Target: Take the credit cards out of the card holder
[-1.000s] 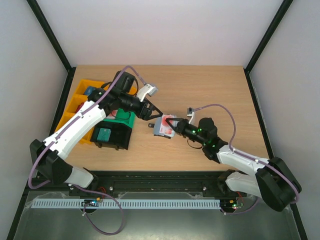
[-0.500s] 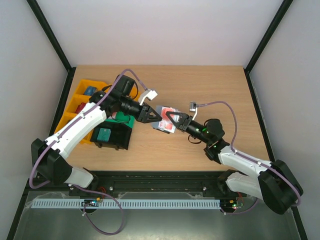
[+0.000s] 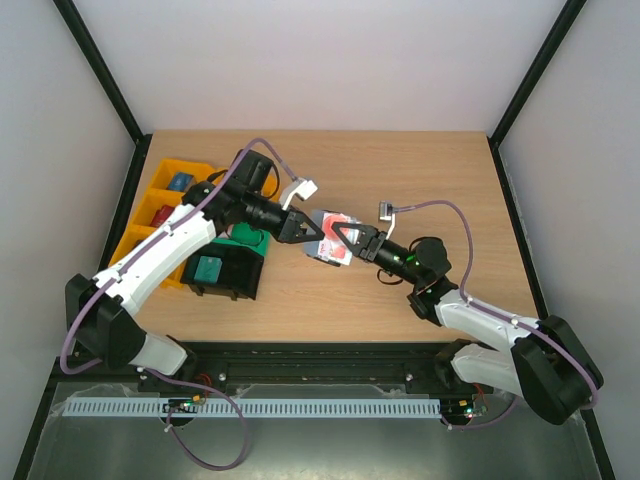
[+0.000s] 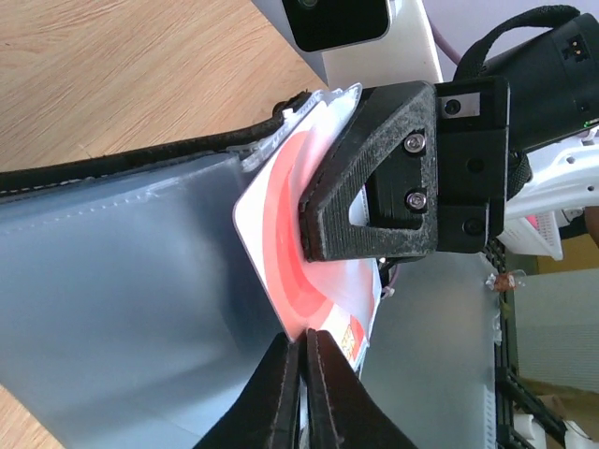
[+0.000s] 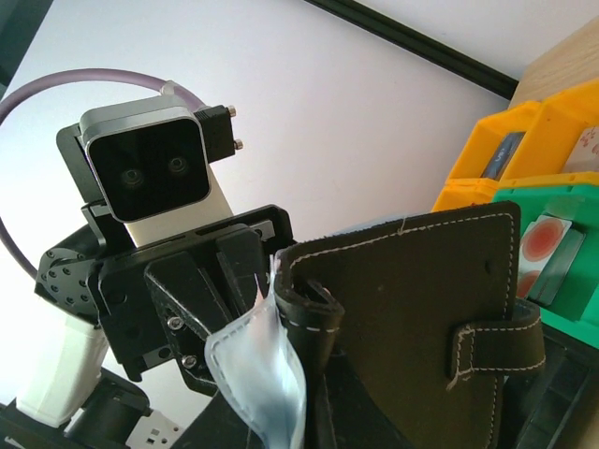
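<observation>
Aloft, left pincer (image 4: 299, 344) pinches credit card (image 4: 276, 253) edge; right pincer (image 3: 345, 242) clamps card holder (image 5: 412, 309).

Card holder (image 5: 412, 299), black w/ pale stitching & strap, is held open in mid-air, clear blue-grey pockets spread out. Red & white card (image 4: 276, 206) is seen sticking partway from a pocket.

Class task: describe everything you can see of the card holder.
The card holder is black and leather-like, with pale stitching and a strap clasp, opened to show blue-grey clear plastic pockets. It is held in the air, tilted, pinched by the right end effector. A red-and-white credit card sticks out of one pocket, its edge nipped by the left end effector.
</observation>
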`<state>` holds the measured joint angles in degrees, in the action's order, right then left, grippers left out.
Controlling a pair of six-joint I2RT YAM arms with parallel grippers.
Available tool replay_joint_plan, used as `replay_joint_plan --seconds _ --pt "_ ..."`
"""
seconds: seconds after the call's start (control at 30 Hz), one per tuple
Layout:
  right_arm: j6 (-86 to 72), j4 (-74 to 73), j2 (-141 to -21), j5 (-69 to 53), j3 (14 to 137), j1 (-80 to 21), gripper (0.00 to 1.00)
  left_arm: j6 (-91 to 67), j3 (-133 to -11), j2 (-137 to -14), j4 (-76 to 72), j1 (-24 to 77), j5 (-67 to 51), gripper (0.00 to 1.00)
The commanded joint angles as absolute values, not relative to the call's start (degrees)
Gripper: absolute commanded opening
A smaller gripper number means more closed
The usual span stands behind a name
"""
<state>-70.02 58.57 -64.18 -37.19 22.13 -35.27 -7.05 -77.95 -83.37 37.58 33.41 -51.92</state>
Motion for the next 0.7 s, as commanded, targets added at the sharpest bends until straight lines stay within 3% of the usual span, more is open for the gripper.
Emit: replay_joint_plan --seconds 0.0,0.07,0.13,0.3,0.43,0.47,0.53,0.67 --pt "-68.22 60.65 -63.76 -37.30 24.50 -35.86 0.02 -7.59 -78.32 -84.29 35.37 35.86 -59.55 0.08" --pt "-68.28 60.79 -63.94 -37.28 24.57 -35.86 0.02 -9.39 -76.73 -84.29 33.50 35.88 -61.31 0.19" --pt "-68.29 60.91 -64.13 -37.30 24.71 -35.86 0.02 -10.71 -76.05 -84.41 32.38 35.85 -62.20 0.20" --pt "-68.19 59.96 -66.01 -37.09 26.07 -35.86 0.02 -13.43 -77.58 -84.78 30.60 36.54 -60.48 0.08" --pt "-67.71 58.49 -67.20 -35.70 26.23 -35.93 0.01 -16.17 -77.93 -85.60 28.38 37.18 -61.70 0.05" --pt "-67.56 58.05 -67.19 -35.16 26.05 -35.90 0.02 -16.83 -77.76 -85.69 27.59 37.20 -62.46 0.07" --pt "-67.65 58.41 -66.99 -34.30 25.36 -35.92 0.02 -17.70 -77.37 -85.86 26.69 37.24 -62.89 0.22" --pt "-68.57 60.28 -68.03 -35.04 25.69 -35.95 0.02 -20.79 -77.27 -86.67 23.75 37.27 -62.62 0.23"
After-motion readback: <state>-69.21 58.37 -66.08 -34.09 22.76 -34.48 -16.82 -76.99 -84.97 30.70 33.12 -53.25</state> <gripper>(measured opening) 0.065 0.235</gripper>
